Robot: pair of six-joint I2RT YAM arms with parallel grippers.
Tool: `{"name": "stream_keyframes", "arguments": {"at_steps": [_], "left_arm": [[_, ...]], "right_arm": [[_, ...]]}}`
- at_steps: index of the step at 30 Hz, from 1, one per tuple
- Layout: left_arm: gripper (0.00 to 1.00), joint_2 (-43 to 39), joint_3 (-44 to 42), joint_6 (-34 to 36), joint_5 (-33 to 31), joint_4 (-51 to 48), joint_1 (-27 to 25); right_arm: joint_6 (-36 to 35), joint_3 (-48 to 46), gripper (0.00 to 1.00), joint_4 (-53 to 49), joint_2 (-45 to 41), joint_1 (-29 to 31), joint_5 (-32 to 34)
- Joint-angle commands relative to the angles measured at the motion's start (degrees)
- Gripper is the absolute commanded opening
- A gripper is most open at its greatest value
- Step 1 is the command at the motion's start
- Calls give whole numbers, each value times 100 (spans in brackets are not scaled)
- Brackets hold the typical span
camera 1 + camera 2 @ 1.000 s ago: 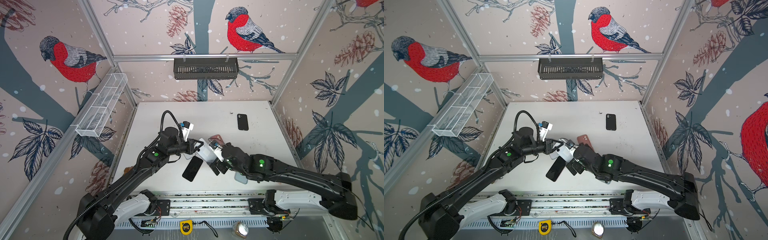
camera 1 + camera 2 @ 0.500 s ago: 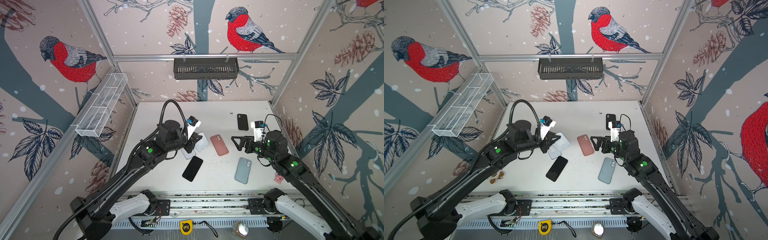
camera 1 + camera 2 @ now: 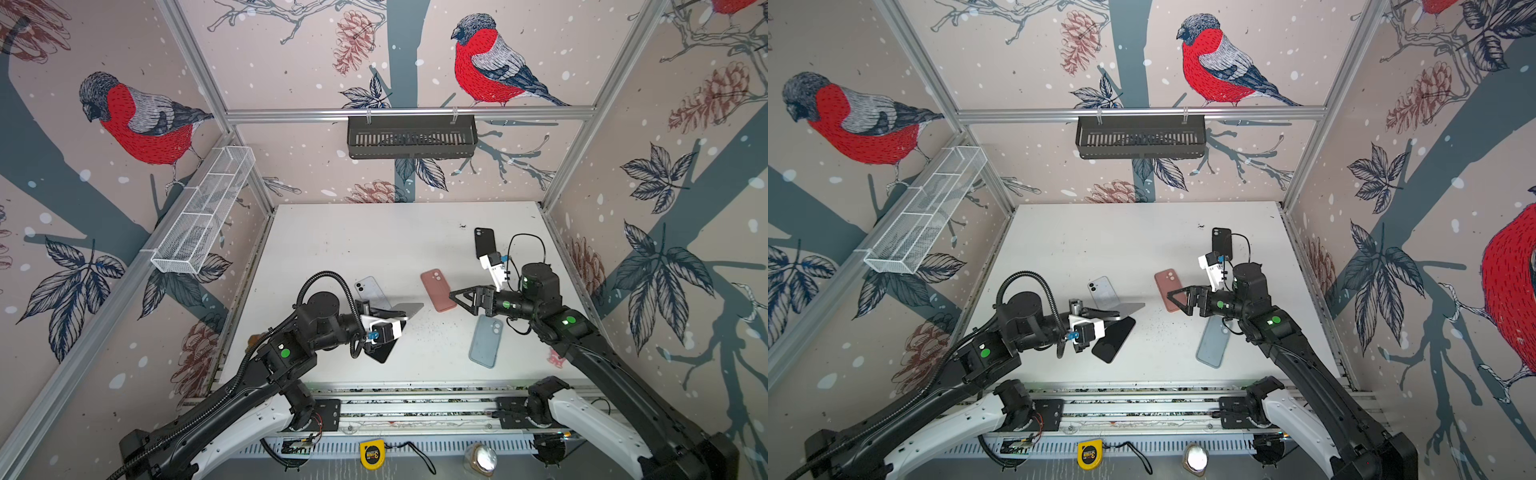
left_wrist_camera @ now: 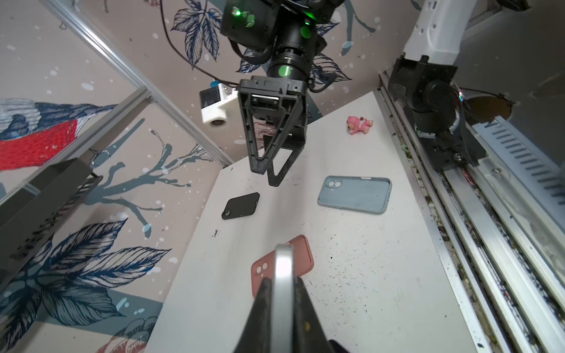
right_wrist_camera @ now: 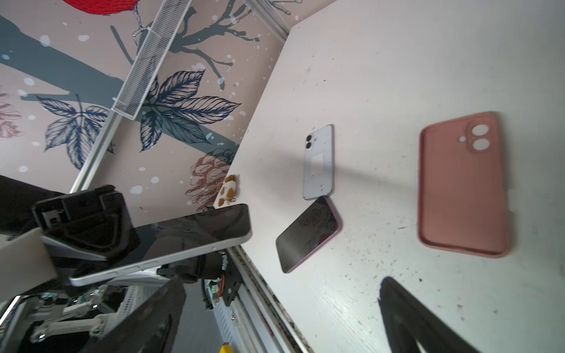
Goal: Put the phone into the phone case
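silver phone level, long axis toward right edge of desk, clamped in left gripper; right gripper gaping, backed off since earlier.

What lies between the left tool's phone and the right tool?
Only the pink case, lying flat on the table beneath that gap; both top views show it.

Left gripper clamped tight; right gripper spread wide, raised.
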Motion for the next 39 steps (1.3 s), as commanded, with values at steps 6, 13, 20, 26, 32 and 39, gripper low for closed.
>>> {"name": "stream_keyframes", "arguments": {"at_steps": [6,13,20,26,32,39], "left_arm": [[0,-532,-873,2748,1154,1299,-55],[0,-604,-1300,3783,967,1943,-384],[0,-54,-1226,4660,361,2232,-1008],[0,92,-1358,4810,290,2620,-1065],[0,85,-1373,4937,324,2646,-1067],[0,158,-1389,5086,440,2588,-1074]], "right_arm": [[1005,-333,90,1332,164,-118,-1658],[2020,-816,85,2711,302,-127,-2160],[1627,-566,79,2179,718,64,-2227],[1842,-579,68,2637,864,484,-2483],[2049,-622,54,2991,973,545,-2600],[2451,-614,42,3552,1122,604,-2719]]}}
